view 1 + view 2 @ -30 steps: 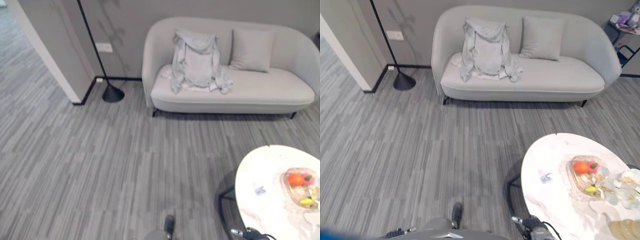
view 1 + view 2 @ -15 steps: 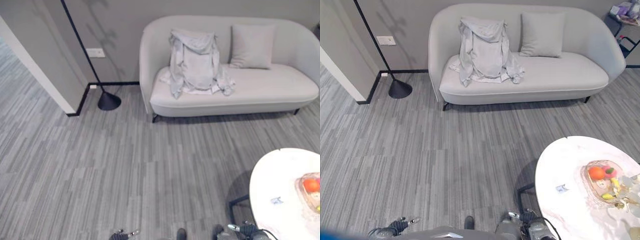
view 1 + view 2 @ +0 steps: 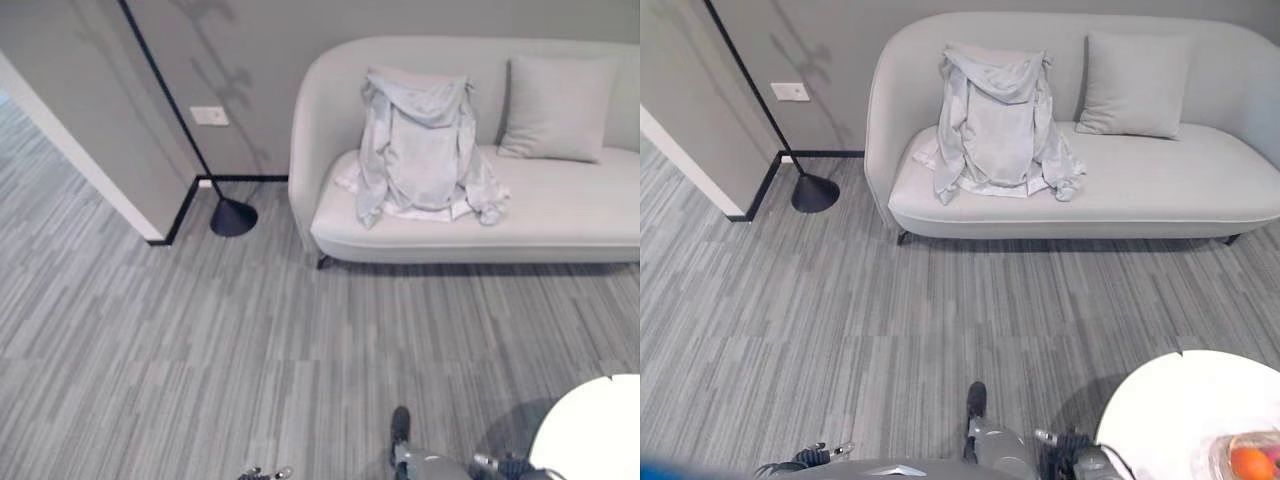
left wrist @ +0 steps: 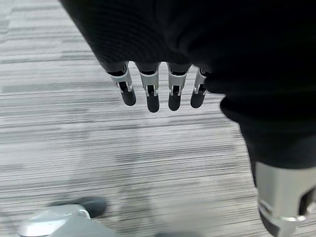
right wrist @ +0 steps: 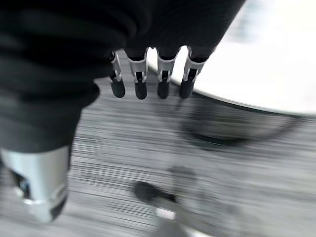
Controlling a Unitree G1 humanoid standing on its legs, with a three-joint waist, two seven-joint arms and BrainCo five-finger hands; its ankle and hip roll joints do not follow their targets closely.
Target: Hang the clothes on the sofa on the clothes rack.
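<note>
A pale grey hooded jacket (image 3: pixel 998 125) is draped over the backrest and seat of the light grey sofa (image 3: pixel 1160 185), well ahead of both hands, beside a grey cushion (image 3: pixel 1132 72). The left hand (image 4: pixel 153 86) and right hand (image 5: pixel 148 79) hang relaxed over the carpet, holding nothing; a round white table (image 3: pixel 1175 405) is just beside the right hand.

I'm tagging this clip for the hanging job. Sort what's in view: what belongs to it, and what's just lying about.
Belongs to the job:
- grey garment, draped over the sofa back and seat
- sofa
- clothes rack
- left hand, fingers straight, holding nothing
- right hand, fingers straight, holding nothing

Just lying about:
- cushion on the sofa
- round white table
- fruit dish on the table
</note>
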